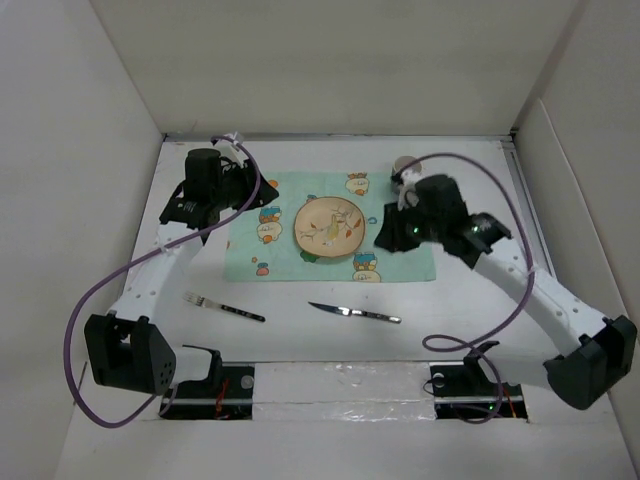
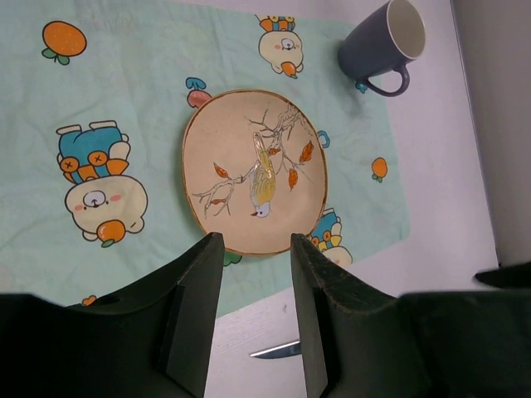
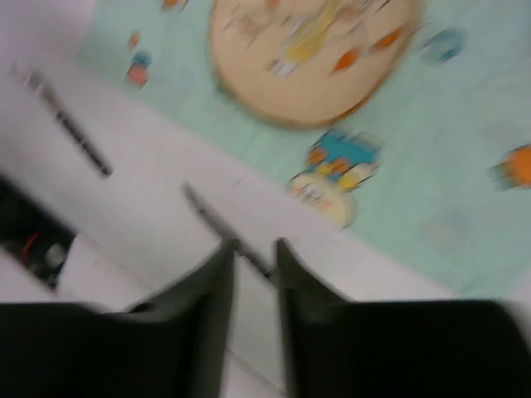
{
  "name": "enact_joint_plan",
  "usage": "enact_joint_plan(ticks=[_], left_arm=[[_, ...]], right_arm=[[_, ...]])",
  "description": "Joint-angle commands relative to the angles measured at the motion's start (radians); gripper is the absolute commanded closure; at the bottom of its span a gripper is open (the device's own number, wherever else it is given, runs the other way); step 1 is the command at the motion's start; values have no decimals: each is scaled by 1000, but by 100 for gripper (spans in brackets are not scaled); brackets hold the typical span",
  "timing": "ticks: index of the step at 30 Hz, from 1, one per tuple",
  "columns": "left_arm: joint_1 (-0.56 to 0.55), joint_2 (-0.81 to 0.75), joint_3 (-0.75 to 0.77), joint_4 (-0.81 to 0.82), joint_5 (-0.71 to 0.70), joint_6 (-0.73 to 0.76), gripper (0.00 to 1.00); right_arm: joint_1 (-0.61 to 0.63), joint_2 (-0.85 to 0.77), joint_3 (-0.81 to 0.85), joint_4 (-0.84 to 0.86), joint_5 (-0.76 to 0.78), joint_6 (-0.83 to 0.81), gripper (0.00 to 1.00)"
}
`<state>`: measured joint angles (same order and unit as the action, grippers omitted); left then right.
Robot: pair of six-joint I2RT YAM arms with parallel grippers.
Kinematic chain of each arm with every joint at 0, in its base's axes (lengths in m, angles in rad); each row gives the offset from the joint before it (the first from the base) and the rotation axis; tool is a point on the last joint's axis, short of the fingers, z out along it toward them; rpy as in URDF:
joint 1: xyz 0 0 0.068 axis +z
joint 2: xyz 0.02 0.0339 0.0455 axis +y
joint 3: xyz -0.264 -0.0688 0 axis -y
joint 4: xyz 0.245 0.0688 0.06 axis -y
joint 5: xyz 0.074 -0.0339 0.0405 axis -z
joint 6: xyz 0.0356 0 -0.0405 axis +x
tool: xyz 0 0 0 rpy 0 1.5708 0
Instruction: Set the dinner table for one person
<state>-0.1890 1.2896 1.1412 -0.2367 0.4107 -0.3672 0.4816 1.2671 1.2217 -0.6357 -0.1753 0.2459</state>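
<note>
Flat, matte white dinner table [image 1: 290, 342] bordered by white walls [image 1: 330, 60].

Plain white walls close in the white matte worktop [image 1: 290, 340] on three sides. One wall [image 1: 60, 200] stands outward of the left pincer [image 1: 258, 197], another [image 1: 590, 200] outward of the right pincer [image 1: 385, 238], and the back wall [image 1: 330, 60] rises beyond both. The light is soft and even, and shadows are faint.

Overhead view looks down at a slant; both wrist views share the plate [image 2: 255, 170].
</note>
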Motion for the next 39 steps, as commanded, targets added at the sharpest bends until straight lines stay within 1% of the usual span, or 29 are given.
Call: enact_joint_plan(ticks=[1, 2, 3, 4, 5, 6, 9, 10, 11, 12, 13, 14, 16, 20, 23, 24, 26, 28, 29, 31, 32, 35, 37, 38, 39], left_arm=[[-1, -15, 22, 20, 14, 10, 65], [-1, -13, 26, 22, 16, 8, 65], [-1, -9, 31, 23, 22, 7, 65], [-1, -6, 34, 28, 26, 4, 65], [-1, 2, 49, 30, 36, -4, 65], [-1, 2, 49, 31, 36, -4, 65], [-1, -4, 58, 39, 36, -12, 65], [-1, -9, 58, 39, 34, -10, 65], [-1, -21, 60, 36, 22, -9, 65], [-1, -27, 61, 31, 14, -6, 65], [-1, -42, 58, 27, 7, -3, 65], [-1, -52, 55, 24, -3, 1, 65], [-1, -74, 45, 13, -15, 8, 65], [-1, -116, 16, 4, -38, 7, 64], [-1, -144, 0, 0, -47, 2, 64], [-1, -150, -1, -7, -50, 4, 64], [-1, -164, 5, -21, -68, 13, 64], [-1, -177, 15, -36, -79, 20, 64], [-1, -184, 17, -41, -95, 24, 64], [-1, -191, 22, -50, -104, 30, 64], [-1, -194, 22, -52, -107, 31, 64], [-1, -197, 15, -53, -105, 27, 64], [-1, -196, 8, -50, -99, 21, 64], [-1, -196, 8, -52, -93, 19, 64], [-1, -196, 6, -53, -95, 17, 64]], right_arm=[[130, -66, -250, 64, -43, 78, 58], [184, -81, -287, 71, -33, 99, 44], [211, -89, -321, 76, -26, 127, 32], [239, -94, -342, 79, 11, 136, 29], [300, -78, -388, 93, 72, 157, 27], [301, -78, -389, 93, 73, 158, 27], [324, 21, -375, 48, 132, 136, 26], [339, 87, -367, 32, 141, 127, 25], [350, 122, -338, 22, 151, 118, 25], [391, 155, -321, 7, 169, 106, 25], [414, 182, -303, -17, 221, 98, 24], [426, 234, -265, -30, 229, 84, 25], [448, 274, -242, -39, 232, 75, 25], [448, 351, -188, -47, 276, 84, 25], [448, 409, -166, -30, 263, 73, 26], [448, 446, -160, -33, 249, 72, 27], [459, 469, -160, -45, 252, 78, 31], [468, 474, -174, -38, 226, 84, 37], [468, 472, -195, -33, 218, 105, 42], [494, 454, -220, -9, 185, 127, 44], [494, 448, -243, -2, 183, 151, 52], [546, 440, -260, 11, 191, 194, 69], [590, 439, -260, 22, 188, 208, 79], [609, 437, -261, 24, 188, 219, 87], [629, 431, -255, 27, 195, 222, 90]])
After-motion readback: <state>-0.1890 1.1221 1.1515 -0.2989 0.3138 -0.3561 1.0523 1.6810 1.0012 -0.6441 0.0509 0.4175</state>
